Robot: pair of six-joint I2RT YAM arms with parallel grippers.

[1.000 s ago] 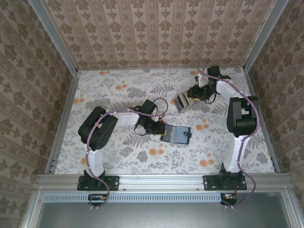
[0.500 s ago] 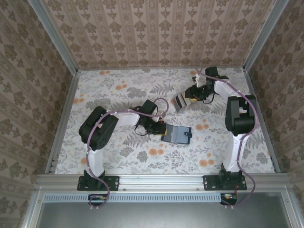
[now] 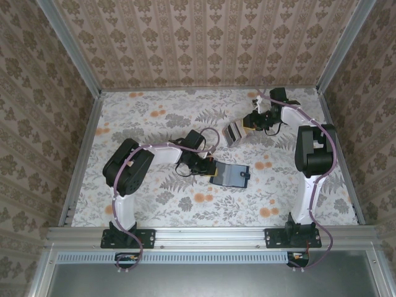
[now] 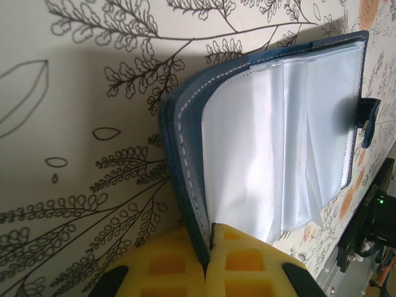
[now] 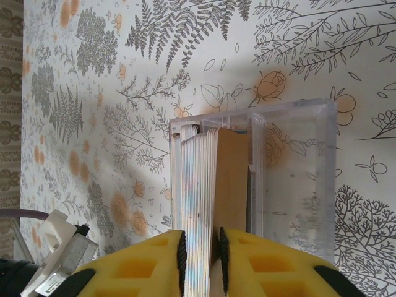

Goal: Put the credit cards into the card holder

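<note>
**Holder clamped open at left, cards on edge at right**

In the top view, the holder [image 3: 230, 174] is seen lying open on the flowered table [image 3: 154, 117], near the middle. Its long axis runs left to right, and its tab [image 3: 245, 175] points right, away from the left gripper [image 3: 209, 168]. In the left wrist view, that gripper [image 4: 208, 247] is clenched on the edge of the navy cover, and clear sleeves [image 4: 278, 136] are fanned beside it.

Farther back and to the right, apart from the holder, the cards [image 3: 235, 133] are stood on edge in a clear box [image 5: 291, 173]. Their long edges run away from the right gripper [image 5: 201, 247]. Its pads [image 5: 180, 247] are set close on either side of a few cards [image 5: 213, 185]. Whether these are pinched cannot be told.
</note>
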